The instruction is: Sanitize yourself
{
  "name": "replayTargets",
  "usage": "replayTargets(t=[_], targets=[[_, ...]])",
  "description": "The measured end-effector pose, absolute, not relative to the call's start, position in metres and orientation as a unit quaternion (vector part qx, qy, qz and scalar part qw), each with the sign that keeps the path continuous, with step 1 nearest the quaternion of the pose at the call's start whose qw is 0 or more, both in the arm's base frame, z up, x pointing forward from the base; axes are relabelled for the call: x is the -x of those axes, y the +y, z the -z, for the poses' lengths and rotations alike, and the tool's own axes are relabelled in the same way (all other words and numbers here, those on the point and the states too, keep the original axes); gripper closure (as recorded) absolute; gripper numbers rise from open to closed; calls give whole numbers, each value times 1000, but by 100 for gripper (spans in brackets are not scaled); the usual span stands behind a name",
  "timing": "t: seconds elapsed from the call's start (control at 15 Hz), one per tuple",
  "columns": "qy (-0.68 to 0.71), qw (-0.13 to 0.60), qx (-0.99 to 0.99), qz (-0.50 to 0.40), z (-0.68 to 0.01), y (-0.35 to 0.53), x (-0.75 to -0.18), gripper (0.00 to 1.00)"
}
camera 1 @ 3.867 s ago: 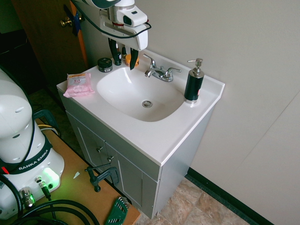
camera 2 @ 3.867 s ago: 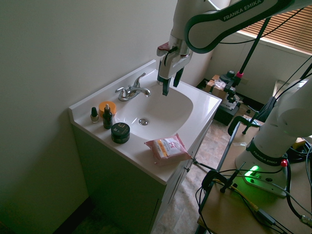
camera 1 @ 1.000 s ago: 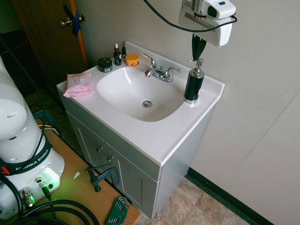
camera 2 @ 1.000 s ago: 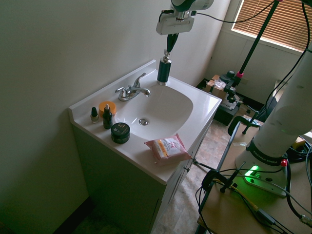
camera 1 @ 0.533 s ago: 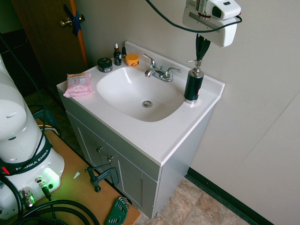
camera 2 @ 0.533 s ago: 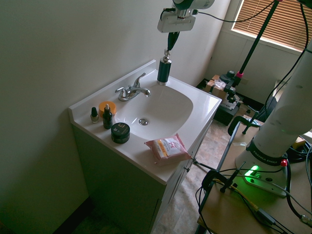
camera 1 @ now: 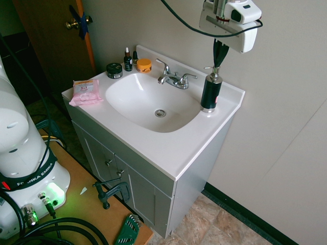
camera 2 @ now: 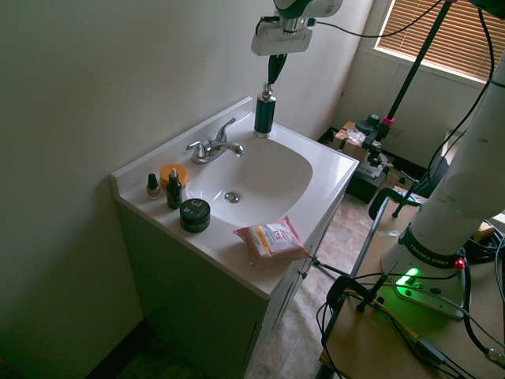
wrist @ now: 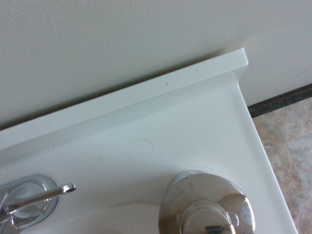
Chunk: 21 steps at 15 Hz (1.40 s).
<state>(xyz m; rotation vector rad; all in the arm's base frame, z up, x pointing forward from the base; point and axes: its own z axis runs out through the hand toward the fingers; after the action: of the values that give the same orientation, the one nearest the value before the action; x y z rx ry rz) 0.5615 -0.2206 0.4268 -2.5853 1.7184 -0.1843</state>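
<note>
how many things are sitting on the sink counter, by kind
pump dispenser: 1
small dark bottles: 2, the dropper bottle and the shorter bottle
orange jar: 1
black jar: 1
pink wipes pack: 1
total: 6

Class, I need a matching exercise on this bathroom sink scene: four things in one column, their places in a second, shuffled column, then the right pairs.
Things
1. robot hand
2. pink wipes packet
3. orange jar
4. faucet

Places
A. back corner of the counter, beside two small bottles
B. behind the basin, at its middle
C. front corner of the counter, nearest the door
D. directly above the soap dispenser pump

Pairs: 1-D, 2-C, 3-A, 4-B
</note>
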Motion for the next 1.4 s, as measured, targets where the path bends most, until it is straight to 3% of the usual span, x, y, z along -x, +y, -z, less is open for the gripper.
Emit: replayTargets(t=[0.53,0.6,1.0,1.4], targets=[[551,20,832,70,-441,-219,-561,100],[548,23,833,74,-447,-215,-560,0],[507,40,857,87,-497,-155,-555,0],[455,26,888,58,-468,-80,-526,0]])
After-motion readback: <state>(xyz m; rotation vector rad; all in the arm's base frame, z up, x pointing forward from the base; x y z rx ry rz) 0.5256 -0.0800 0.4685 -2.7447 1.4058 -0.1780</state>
